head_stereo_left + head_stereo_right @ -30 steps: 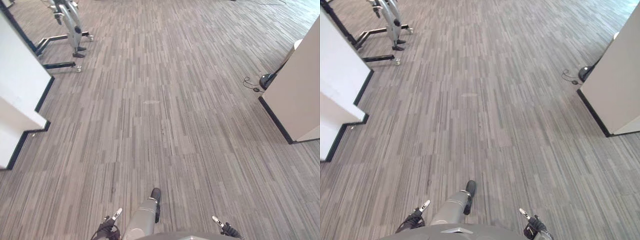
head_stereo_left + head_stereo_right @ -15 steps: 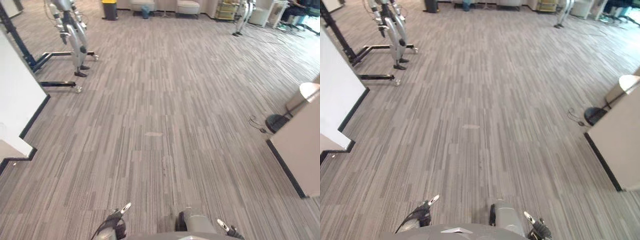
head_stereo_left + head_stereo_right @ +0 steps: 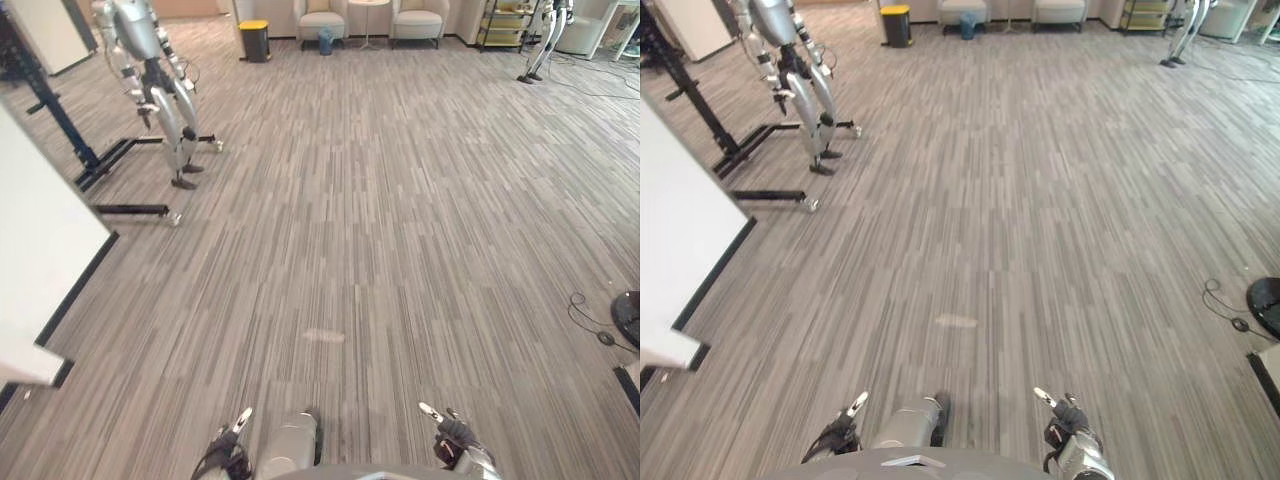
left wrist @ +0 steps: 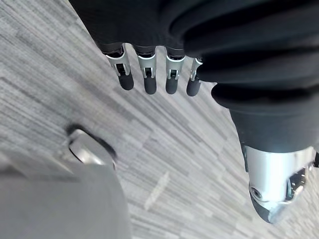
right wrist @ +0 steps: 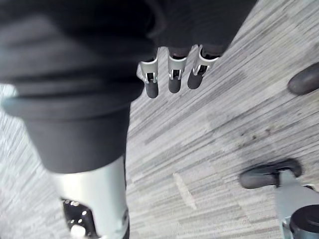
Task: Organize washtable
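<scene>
Where the washtable stands I cannot tell; open carpet (image 3: 380, 200) lies ahead. The left hand (image 4: 149, 79) and right hand (image 5: 174, 82) hang low, fingers relaxed and holding nothing. The risk, I judge, is that walking with no target in sight could veer the robot into the white panel (image 3: 40, 250) or the stand (image 3: 130, 170) at left.

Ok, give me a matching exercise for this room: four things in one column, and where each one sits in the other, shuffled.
Things:
1. bin
2. other robot
3. white panel
4. black round base

Places:
A. right edge of the floor
B. far end, beside the armchairs
C. nearest on the left
D. left, on a wheeled black stand

Pairs: 1-B, 2-D, 3-C, 4-A
</scene>
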Robot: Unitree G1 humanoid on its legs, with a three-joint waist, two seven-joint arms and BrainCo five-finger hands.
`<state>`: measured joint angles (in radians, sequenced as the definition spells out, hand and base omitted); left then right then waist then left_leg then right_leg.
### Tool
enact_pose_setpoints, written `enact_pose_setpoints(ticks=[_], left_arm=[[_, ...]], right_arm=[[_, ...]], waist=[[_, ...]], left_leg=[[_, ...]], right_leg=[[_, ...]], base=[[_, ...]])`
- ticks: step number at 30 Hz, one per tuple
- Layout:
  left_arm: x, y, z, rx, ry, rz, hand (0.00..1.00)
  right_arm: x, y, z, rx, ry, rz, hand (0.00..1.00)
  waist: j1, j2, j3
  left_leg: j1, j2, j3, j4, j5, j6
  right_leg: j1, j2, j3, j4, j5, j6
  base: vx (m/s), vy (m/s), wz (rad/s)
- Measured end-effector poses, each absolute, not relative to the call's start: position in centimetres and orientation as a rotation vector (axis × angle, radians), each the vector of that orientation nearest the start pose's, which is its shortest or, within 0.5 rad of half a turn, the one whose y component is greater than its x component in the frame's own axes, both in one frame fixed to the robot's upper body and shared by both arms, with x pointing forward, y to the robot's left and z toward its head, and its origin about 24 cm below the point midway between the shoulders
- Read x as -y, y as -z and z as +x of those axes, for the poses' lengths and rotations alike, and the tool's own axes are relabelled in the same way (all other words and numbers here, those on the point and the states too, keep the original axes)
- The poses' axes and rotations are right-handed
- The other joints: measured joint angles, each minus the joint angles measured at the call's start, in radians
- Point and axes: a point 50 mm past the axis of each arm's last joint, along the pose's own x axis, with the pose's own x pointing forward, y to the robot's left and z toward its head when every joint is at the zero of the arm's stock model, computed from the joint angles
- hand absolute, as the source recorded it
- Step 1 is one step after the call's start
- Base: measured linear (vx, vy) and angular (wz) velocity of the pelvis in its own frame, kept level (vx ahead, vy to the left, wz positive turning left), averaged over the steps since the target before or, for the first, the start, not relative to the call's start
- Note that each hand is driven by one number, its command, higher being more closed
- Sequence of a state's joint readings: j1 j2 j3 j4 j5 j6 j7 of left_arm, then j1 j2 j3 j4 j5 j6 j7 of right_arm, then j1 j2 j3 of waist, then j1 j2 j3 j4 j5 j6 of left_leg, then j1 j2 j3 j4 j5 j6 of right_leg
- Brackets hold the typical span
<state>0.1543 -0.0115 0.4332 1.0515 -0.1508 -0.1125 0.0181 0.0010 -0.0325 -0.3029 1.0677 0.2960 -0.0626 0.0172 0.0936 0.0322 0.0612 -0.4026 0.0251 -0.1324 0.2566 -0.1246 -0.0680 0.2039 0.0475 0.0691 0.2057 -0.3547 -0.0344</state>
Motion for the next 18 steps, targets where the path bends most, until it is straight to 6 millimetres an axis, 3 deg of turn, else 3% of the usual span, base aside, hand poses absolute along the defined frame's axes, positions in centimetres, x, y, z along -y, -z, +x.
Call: enact_pose_setpoints(ticks=[1,2,3,4,6,8,10,11,13,14,15,16,17,18], left_arm=[[-21.0,16.6,4.6,-1.073,-0.591,-0.317,0.00],[-21.2,16.8,2.6,-1.140,-0.603,-0.298,0.00],[-21.6,16.9,1.9,-1.159,-0.628,-0.303,0.00],[-22.3,16.8,2.4,-1.155,-0.622,-0.274,0.00],[-22.6,16.5,4.2,-1.121,-0.567,-0.232,0.00],[-22.0,16.4,6.3,-1.086,-0.503,-0.214,0.00],[-21.1,16.2,7.9,-1.050,-0.455,-0.212,0.00],[-20.7,16.0,8.7,-1.021,-0.440,-0.217,0.00],[-20.5,15.9,9.4,-0.995,-0.436,-0.220,0.00],[-20.1,15.9,9.4,-0.995,-0.432,-0.231,0.00],[-20.1,16.0,9.2,-0.996,-0.443,-0.243,0.00],[-20.3,16.0,9.1,-0.996,-0.456,-0.247,0.00],[-20.5,16.0,8.8,-1.002,-0.476,-0.251,0.00],[-20.2,16.2,8.1,-1.022,-0.489,-0.267,0.00]], right_arm=[[19.5,15.6,11.6,-0.958,0.441,0.400,0.00],[18.8,16.0,10.4,-0.984,0.449,0.420,0.00],[18.6,16.1,10.1,-0.992,0.453,0.427,0.00],[18.4,16.3,9.4,-1.008,0.462,0.438,0.00],[18.6,16.4,8.7,-1.019,0.494,0.462,0.00],[19.3,16.3,8.8,-1.006,0.515,0.458,0.00],[19.9,16.2,9.0,-0.996,0.520,0.445,0.00],[19.8,16.1,9.3,-0.985,0.514,0.441,0.00],[19.6,16.2,9.3,-0.991,0.509,0.446,0.00],[19.5,16.2,9.3,-0.994,0.508,0.446,0.00],[19.4,16.3,9.2,-1.002,0.503,0.444,0.00],[19.3,16.3,9.0,-1.008,0.502,0.445,0.00],[19.0,16.4,8.8,-1.017,0.497,0.447,0.00],[19.4,16.5,8.3,-1.028,0.506,0.435,0.00]], waist=[[0.009,-0.020,-0.019],[0.025,-0.046,-0.051],[0.019,-0.068,-0.048],[0.010,-0.094,-0.047],[-0.006,-0.103,-0.038],[-0.009,-0.084,-0.025],[-0.010,-0.054,-0.014],[-0.021,-0.044,-0.009],[-0.039,-0.058,-0.012],[-0.043,-0.062,-0.014],[-0.041,-0.072,-0.015],[-0.041,-0.086,-0.013],[-0.044,-0.100,-0.013],[-0.045,-0.082,-0.030]], left_leg=[[-0.007,-0.002,0.052,0.035,0.084,-0.025],[0.010,-0.012,0.132,0.053,0.170,-0.010],[0.031,-0.046,0.147,0.075,0.185,0.056],[0.064,-0.078,0.153,0.076,0.158,0.079],[0.139,-0.112,0.131,0.063,0.112,0.120],[0.245,-0.118,0.115,0.027,0.096,0.140],[0.375,-0.101,0.096,-0.055,0.082,0.153],[0.429,-0.086,0.093,-0.099,0.068,0.151],[0.454,-0.077,0.077,-0.106,0.037,0.142],[0.456,-0.073,0.071,-0.094,0.018,0.134],[0.455,-0.077,0.070,-0.084,0.004,0.121],[0.456,-0.088,0.067,-0.078,-0.004,0.115],[0.459,-0.097,0.059,-0.074,-0.016,0.106],[0.458,-0.078,0.043,-0.081,-0.022,0.095]], right_leg=[[0.026,-0.030,0.018,0.007,-0.038,0.021],[0.021,-0.071,0.055,0.086,-0.070,0.064],[-0.012,-0.099,0.053,0.224,-0.066,0.072],[-0.067,-0.123,0.052,0.383,-0.017,0.117],[-0.198,-0.122,0.049,0.712,0.201,0.146],[-0.268,-0.149,0.000,0.851,0.194,0.121],[-0.298,-0.183,-0.076,0.813,0.151,0.064],[-0.311,-0.182,-0.099,0.714,0.121,0.060],[-0.323,-0.172,-0.115,0.492,0.112,0.077],[-0.320,-0.166,-0.130,0.312,0.127,0.088],[-0.313,-0.164,-0.139,0.148,0.211,0.081],[-0.310,-0.167,-0.139,0.102,0.266,0.072],[-0.305,-0.179,-0.139,0.089,0.274,0.093],[-0.295,-0.164,-0.155,0.067,0.270,0.087]], base=[[0.64,0.131,-0.69],[0.77,0.148,-0.56],[0.75,0.120,-0.21],[0.53,0.132,0.34],[0.44,0.124,0.49],[0.35,0.097,0.17],[0.05,0.097,0.00],[-0.14,0.104,0.16],[-0.22,0.082,0.22],[-0.22,0.022,0.08],[-0.19,-0.023,0.05],[-0.07,-0.083,0.08],[0.06,-0.139,0.20],[0.11,-0.137,0.23]])
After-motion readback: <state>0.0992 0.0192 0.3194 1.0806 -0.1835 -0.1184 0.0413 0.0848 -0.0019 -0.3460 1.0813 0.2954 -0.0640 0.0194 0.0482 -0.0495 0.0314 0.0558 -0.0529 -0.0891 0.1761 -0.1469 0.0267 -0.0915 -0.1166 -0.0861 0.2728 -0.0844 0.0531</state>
